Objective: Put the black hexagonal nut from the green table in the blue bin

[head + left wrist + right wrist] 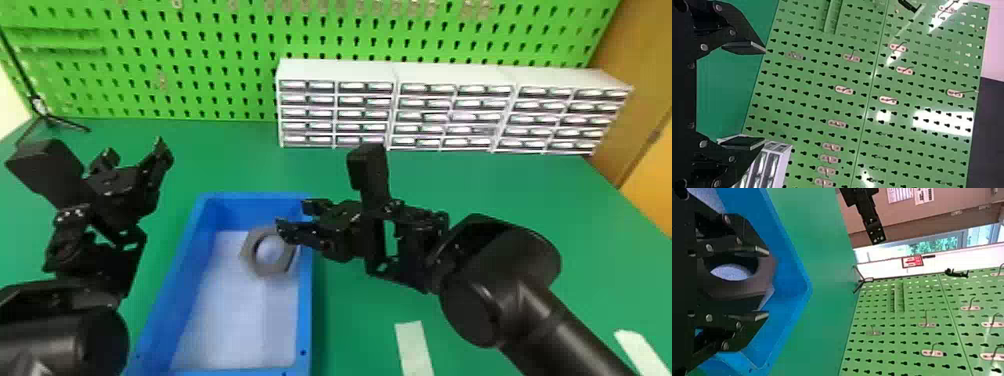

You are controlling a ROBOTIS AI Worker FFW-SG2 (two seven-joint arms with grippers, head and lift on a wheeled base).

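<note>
and there's the black hexagonal nut [251, 254], within the walls of the blue bin [306, 310], towards the far right corner, its hole facing up to the head camera. whether it lies flat on the pale floor or hangs just above it, i can't tell.

over it, the right gripper [292, 214], fingers well apart, clamped on nothing. this looks like the release, and the job looks all but done. doing it well from here: hold those fingers wide, let the nut settle, no closing and no sideways nudge. then straight up first, tips clear of the nut's edge, and only after that back over the right wall. swing out low and a finger could catch the nut or knock the rim. a glance at the nut on the floor before leaving would be wise.

now the pose: the right arm comes in from the lower right corner, bends at the wrist, and its gripper reaches leftward across the bin's right wall, nearly level, tips over the bin's inside.

over on the other side, the left gripper [135, 149] is parked beyond the bin's left wall, above the green counter [360, 310], pointing forward, its fingers apart with nothing between them.
</note>
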